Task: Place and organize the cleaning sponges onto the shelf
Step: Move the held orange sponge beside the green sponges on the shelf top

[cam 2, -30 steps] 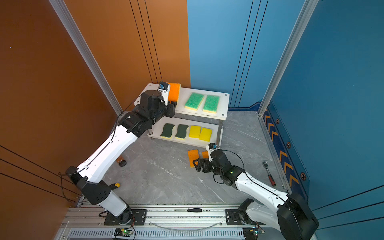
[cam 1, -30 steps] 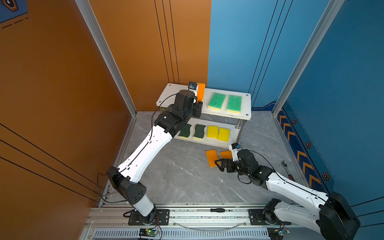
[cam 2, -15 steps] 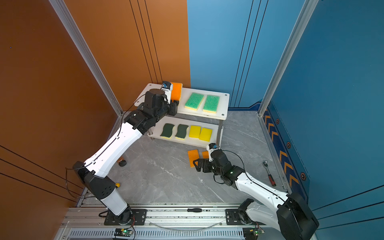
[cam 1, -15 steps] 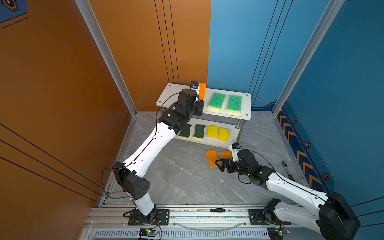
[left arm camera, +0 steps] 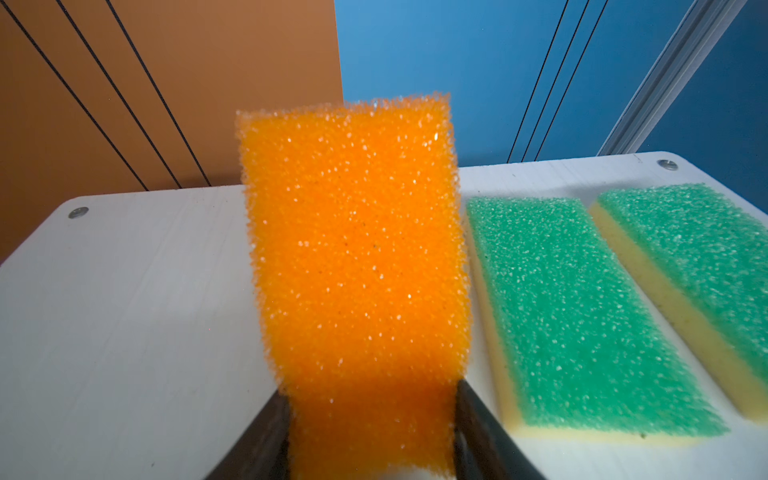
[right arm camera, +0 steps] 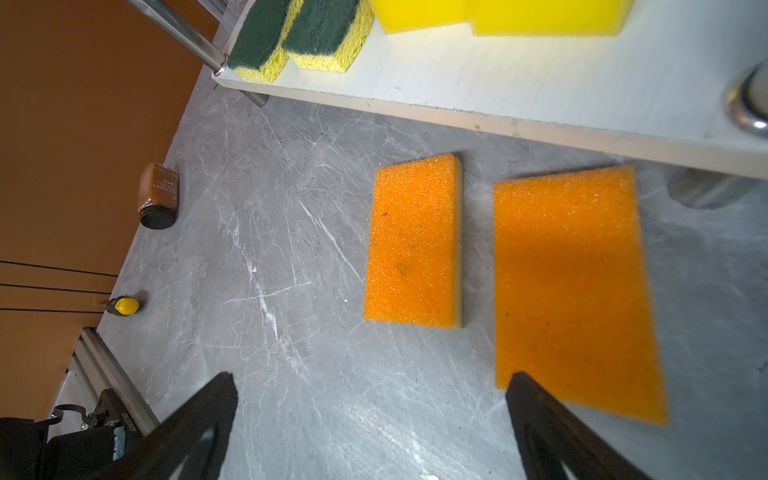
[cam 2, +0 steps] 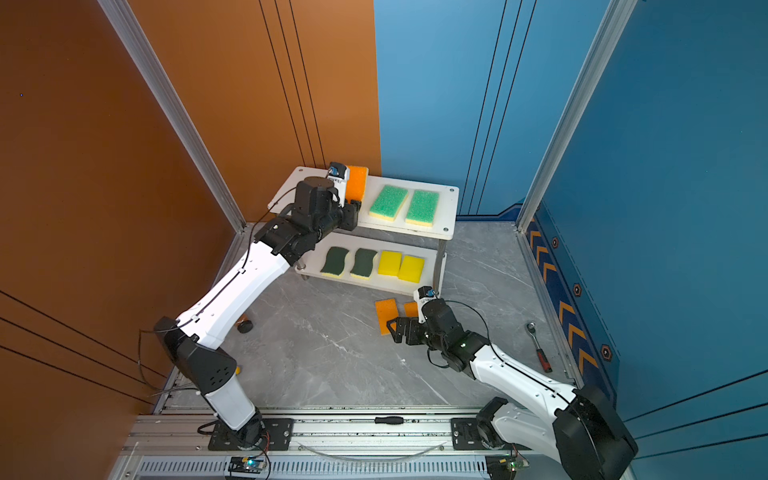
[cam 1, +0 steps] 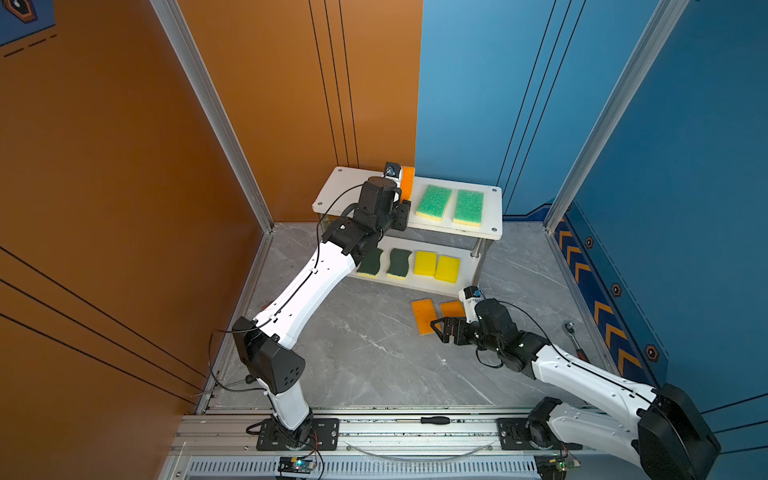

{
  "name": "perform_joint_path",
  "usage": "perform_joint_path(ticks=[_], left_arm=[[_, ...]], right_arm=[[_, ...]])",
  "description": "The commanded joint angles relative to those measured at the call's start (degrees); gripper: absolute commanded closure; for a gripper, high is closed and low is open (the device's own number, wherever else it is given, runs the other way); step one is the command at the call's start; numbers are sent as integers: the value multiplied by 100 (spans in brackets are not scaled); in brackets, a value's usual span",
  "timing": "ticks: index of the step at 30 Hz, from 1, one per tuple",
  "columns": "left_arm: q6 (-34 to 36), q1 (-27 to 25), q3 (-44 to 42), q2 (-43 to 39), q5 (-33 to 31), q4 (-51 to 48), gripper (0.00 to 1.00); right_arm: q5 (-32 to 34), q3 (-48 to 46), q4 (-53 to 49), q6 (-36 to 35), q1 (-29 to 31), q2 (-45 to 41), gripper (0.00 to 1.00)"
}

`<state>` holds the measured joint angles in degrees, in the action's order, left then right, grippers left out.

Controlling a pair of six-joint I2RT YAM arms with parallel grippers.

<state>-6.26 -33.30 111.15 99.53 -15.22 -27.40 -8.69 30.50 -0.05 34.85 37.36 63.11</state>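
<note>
In both top views the left gripper holds an orange sponge upright over the shelf top board.

Left wrist: both fingers clamp its lower end (a green sponge lies just beside).

Right wrist: the right gripper has its jaws apart, with one finger overlapping a floor sponge.

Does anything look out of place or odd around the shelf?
Two orange-topped foam sponges lie on the grey floor, off the white two-tier shelf. A small brown bottle lies tipped by the orange wall; a red-handled ratchet lies by the blue wall.
</note>
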Motion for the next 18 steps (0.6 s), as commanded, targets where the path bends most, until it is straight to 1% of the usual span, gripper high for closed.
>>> perform_joint_path(ticks=[1, 18], left_arm=[[-42, 43, 199, 32, 190, 85, 44], [-130, -63, 301, 115, 358, 85, 44]], right_arm=[[115, -71, -148, 66, -36, -66, 0], [104, -86, -135, 66, -35, -57, 0]])
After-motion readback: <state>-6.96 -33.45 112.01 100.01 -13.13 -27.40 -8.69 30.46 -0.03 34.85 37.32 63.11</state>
